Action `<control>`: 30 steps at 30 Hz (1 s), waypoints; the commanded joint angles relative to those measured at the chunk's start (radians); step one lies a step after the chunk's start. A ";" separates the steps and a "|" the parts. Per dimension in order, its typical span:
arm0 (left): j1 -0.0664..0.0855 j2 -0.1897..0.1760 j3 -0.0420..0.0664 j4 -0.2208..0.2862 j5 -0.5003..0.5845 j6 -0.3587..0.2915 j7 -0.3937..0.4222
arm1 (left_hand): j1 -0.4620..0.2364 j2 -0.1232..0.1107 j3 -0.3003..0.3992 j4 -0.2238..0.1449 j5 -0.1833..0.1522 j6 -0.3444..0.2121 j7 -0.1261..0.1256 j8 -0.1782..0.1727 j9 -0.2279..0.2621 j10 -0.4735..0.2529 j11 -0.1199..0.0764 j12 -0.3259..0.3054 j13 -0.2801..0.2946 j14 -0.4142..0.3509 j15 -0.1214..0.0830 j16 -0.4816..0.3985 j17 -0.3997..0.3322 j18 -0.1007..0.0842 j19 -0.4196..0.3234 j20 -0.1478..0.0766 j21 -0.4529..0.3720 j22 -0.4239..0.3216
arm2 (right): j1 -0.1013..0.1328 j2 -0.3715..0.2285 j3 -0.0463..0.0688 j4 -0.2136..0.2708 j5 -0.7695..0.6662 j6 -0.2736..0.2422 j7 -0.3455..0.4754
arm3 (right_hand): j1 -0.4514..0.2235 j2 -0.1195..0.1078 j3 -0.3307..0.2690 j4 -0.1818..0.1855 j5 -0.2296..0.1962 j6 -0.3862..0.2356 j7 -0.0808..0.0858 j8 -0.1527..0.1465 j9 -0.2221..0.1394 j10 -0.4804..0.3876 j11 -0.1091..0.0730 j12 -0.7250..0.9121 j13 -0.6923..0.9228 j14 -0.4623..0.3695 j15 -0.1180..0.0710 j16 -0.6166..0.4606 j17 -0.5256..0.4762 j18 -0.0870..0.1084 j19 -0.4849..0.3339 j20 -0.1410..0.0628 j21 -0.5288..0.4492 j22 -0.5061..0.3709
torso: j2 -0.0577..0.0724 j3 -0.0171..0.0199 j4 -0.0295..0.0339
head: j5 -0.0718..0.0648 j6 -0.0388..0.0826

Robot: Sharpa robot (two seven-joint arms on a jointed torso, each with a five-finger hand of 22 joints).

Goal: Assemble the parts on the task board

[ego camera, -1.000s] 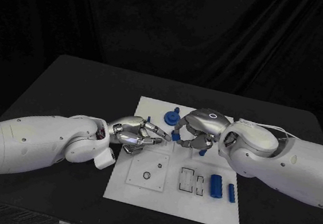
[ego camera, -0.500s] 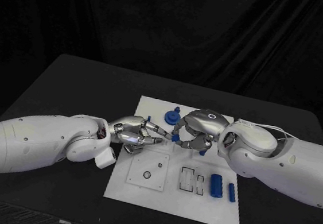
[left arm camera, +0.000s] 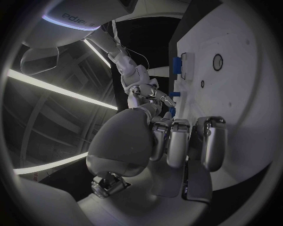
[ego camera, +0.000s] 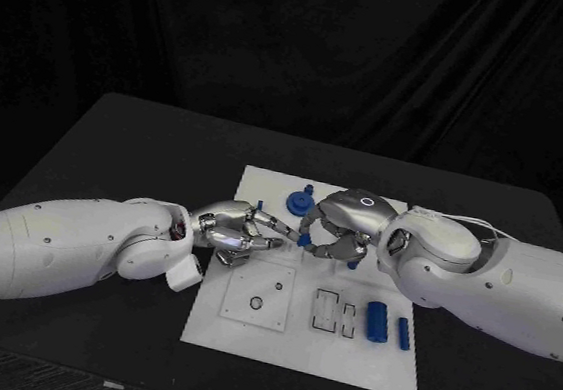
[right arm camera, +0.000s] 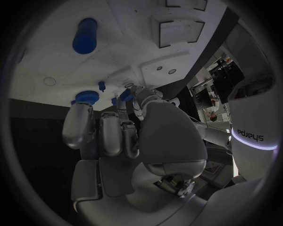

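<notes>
left silver hand (ego camera: 235, 228): curled, hold unclear | right silver hand (ego camera: 342, 228): pinches small blue part (ego camera: 306, 241) | two blue plastic cylinders (ego camera: 378, 323) nearer than right hand, unplaced on white task board (ego camera: 341, 367) | assembly partly done

The task board (ego camera: 273, 336) lies mid-table (ego camera: 112, 157). Both hands meet over its far half, left hand (ego camera: 235, 230) beside right hand (ego camera: 339, 227). Two cylinders (ego camera: 377, 324) lie near its right edge.

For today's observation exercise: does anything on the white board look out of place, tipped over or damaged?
Nothing stands out. The white board lies flat and looks undamaged, two blue cylinders lie side by side near its right edge, and both robot hands meet over its middle.
</notes>
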 commanded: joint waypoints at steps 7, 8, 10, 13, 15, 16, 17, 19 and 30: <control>-0.003 0.008 0.001 -0.005 0.002 0.021 -0.017 | -0.014 0.002 0.006 -0.001 -0.004 0.000 0.002 -0.001 0.000 0.104 -0.009 -0.001 0.262 0.102 -0.008 0.003 0.263 0.005 -0.011 0.001 -0.006 0.152 | -0.003 0.003 0.001 0.002 -0.005 -0.017 0.007 | -0.001 0.010 0.004 0.004 0.005 0.014 -0.009 -0.001 0.022 0.107 0.007 0.002 0.263 0.061 0.005 -0.003 0.043 -0.003 0.003 0.007 0.002 0.164 | 0.000 -0.0005 -0.0003 | 0.001 -0.003; -0.003 0.008 0.001 -0.005 0.002 0.022 -0.019 | -0.014 0.002 0.006 -0.001 -0.004 0.000 0.002 -0.002 0.000 0.104 -0.008 -0.001 0.262 0.102 -0.008 0.003 0.263 0.005 -0.012 0.001 -0.007 0.151 | -0.003 0.003 0.001 0.003 -0.005 -0.018 0.008 | -0.001 0.010 0.004 0.004 0.005 0.014 -0.009 -0.001 0.022 0.107 0.007 0.002 0.263 0.061 0.005 -0.003 0.043 -0.003 0.003 0.007 0.002 0.164 | 0.000 -0.0002 0.0000 | 0.001 -0.003; -0.003 0.007 0.001 -0.005 0.002 0.023 -0.024 | -0.014 0.002 0.006 -0.001 -0.004 0.000 0.002 -0.002 0.000 0.104 -0.008 -0.001 0.262 0.102 -0.008 0.003 0.263 0.005 -0.012 0.001 -0.007 0.151 | -0.003 0.003 0.001 0.004 -0.005 -0.022 0.009 | -0.001 0.010 0.004 0.004 0.005 0.014 -0.009 -0.001 0.022 0.107 0.007 0.002 0.263 0.061 0.005 -0.003 0.043 -0.003 0.003 0.007 0.002 0.164 | 0.000 0.0000 -0.0001 | 0.001 -0.002; -0.004 0.007 0.001 -0.006 0.002 0.024 -0.028 | -0.015 0.002 0.008 -0.002 -0.004 0.000 0.004 -0.002 0.000 0.104 -0.008 -0.001 0.262 0.102 -0.008 0.003 0.263 0.005 -0.013 0.001 -0.007 0.150 | -0.003 0.004 0.001 0.005 -0.005 -0.025 0.012 | 0.000 0.010 0.005 0.003 0.006 0.014 -0.009 -0.002 0.021 0.107 0.007 0.002 0.263 0.061 0.005 -0.003 0.043 -0.003 0.004 0.007 0.003 0.164 | 0.000 0.0000 0.0003 | 0.000 -0.003; -0.004 0.006 0.001 -0.006 0.002 0.023 -0.029 | -0.015 0.002 0.008 -0.002 -0.004 0.000 0.004 -0.002 0.000 0.104 -0.008 -0.001 0.262 0.102 -0.008 0.003 0.263 0.005 -0.013 0.001 -0.007 0.150 | -0.003 0.004 0.001 0.005 -0.005 -0.026 0.014 | 0.000 0.010 0.005 0.003 0.006 0.014 -0.009 -0.002 0.021 0.107 0.007 0.002 0.263 0.061 0.005 -0.003 0.043 -0.003 0.004 0.007 0.003 0.164 | 0.000 -0.0001 0.0003 | -0.001 -0.003; -0.004 0.006 0.001 -0.006 0.002 0.023 -0.030 | -0.016 0.002 0.008 -0.002 -0.004 0.000 0.006 -0.002 0.001 0.104 -0.007 -0.001 0.262 0.102 -0.007 0.003 0.263 0.005 -0.013 0.001 -0.007 0.150 | -0.003 0.004 0.001 0.006 -0.005 -0.027 0.014 | 0.001 0.010 0.006 0.003 0.007 0.014 -0.009 -0.003 0.019 0.107 0.007 0.002 0.263 0.061 0.005 -0.005 0.041 -0.003 0.003 0.007 0.003 0.164 | 0.000 -0.0001 0.0002 | -0.001 -0.003; -0.004 0.006 0.001 -0.006 0.002 0.023 -0.030 | -0.016 0.002 0.008 -0.002 -0.004 0.000 0.006 -0.002 0.001 0.104 -0.007 -0.001 0.262 0.102 -0.007 0.003 0.263 0.005 -0.013 0.001 -0.007 0.150 | -0.003 0.004 0.001 0.006 -0.005 -0.027 0.015 | 0.001 0.010 0.006 0.003 0.007 0.014 -0.009 -0.003 0.019 0.107 0.007 0.002 0.263 0.061 0.005 -0.005 0.041 -0.003 0.003 0.007 0.003 0.164 | 0.000 -0.0001 0.0003 | -0.001 -0.003; -0.004 0.006 0.001 -0.006 0.002 0.022 -0.031 | -0.016 0.002 0.009 -0.002 -0.005 0.001 0.006 -0.002 0.001 0.104 -0.007 -0.001 0.262 0.102 -0.007 0.003 0.263 0.005 -0.015 0.001 -0.007 0.149 | -0.003 0.004 0.001 0.008 -0.005 -0.027 0.017 | 0.001 0.010 0.007 0.003 0.008 0.014 -0.009 -0.003 0.018 0.107 0.007 0.002 0.263 0.061 0.005 -0.006 0.041 -0.003 0.004 0.007 0.004 0.165 | 0.000 0.0000 0.0003 | -0.001 -0.003; -0.004 0.004 0.001 -0.005 0.002 0.020 -0.033 | -0.017 0.001 0.011 -0.004 -0.005 0.004 0.008 -0.001 0.002 0.104 -0.005 -0.001 0.262 0.102 -0.006 0.003 0.263 0.006 -0.020 0.001 -0.009 0.146 | -0.003 0.004 0.001 0.013 -0.005 -0.031 0.019 | 0.004 0.009 0.009 0.001 0.010 0.014 -0.009 -0.005 0.015 0.107 0.007 0.002 0.263 0.060 0.005 -0.007 0.040 -0.003 0.004 0.007 0.004 0.165 | 0.000 -0.0004 0.0003 | -0.001 -0.004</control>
